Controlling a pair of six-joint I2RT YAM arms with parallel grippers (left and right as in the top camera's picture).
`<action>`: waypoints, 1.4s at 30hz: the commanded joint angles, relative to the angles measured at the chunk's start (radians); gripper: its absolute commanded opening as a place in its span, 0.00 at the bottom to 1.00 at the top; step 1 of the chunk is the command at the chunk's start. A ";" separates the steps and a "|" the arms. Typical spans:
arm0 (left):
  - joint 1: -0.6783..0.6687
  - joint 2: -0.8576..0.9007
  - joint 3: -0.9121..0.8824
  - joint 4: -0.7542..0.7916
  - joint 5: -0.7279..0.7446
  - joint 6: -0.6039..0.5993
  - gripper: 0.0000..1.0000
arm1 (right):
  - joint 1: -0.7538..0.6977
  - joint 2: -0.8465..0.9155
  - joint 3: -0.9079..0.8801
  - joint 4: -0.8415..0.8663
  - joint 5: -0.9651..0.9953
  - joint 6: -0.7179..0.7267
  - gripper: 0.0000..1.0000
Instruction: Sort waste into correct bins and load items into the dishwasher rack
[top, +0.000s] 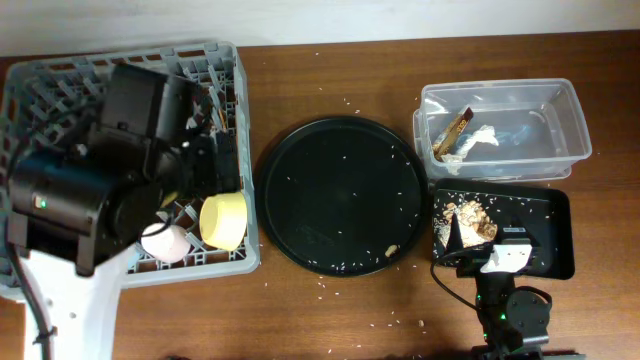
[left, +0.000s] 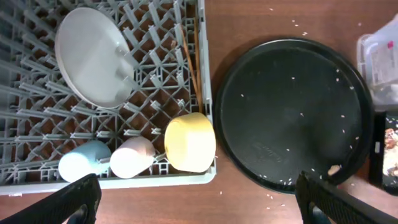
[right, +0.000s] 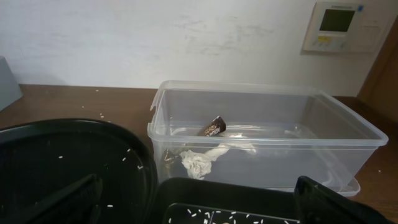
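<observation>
The grey dishwasher rack (top: 240, 100) at the left holds the grey-green plate (left: 93, 56), the chopsticks (left: 193, 59), the yellow bowl (left: 189, 142), the pink cup (left: 132, 157) and the light-blue cup (left: 81, 163). My left gripper (left: 199, 208) is open and empty, high above the rack's right side. The clear tub (top: 560, 100) holds the snack wrapper (right: 213, 127) and the white tissue (right: 199, 163). The shallow black tray (top: 555, 215) holds brown food scraps (top: 470, 222). My right gripper (right: 199, 205) is open and empty, low over that tray's near side.
A large round black tray (top: 340, 195) with scattered rice grains lies between the rack and the bins. Rice grains also dot the wooden table. My left arm hides much of the rack in the overhead view. A wall stands behind the tub.
</observation>
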 joint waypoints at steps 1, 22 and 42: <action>-0.008 -0.071 0.002 0.025 -0.020 0.001 0.99 | -0.007 -0.005 -0.009 -0.002 -0.002 -0.003 0.98; 0.229 -1.361 -1.964 1.510 0.020 0.275 0.99 | -0.007 -0.005 -0.009 -0.002 -0.002 -0.003 0.98; 0.247 -1.492 -2.169 1.621 0.064 0.272 0.99 | -0.007 -0.005 -0.009 -0.002 -0.002 -0.003 0.98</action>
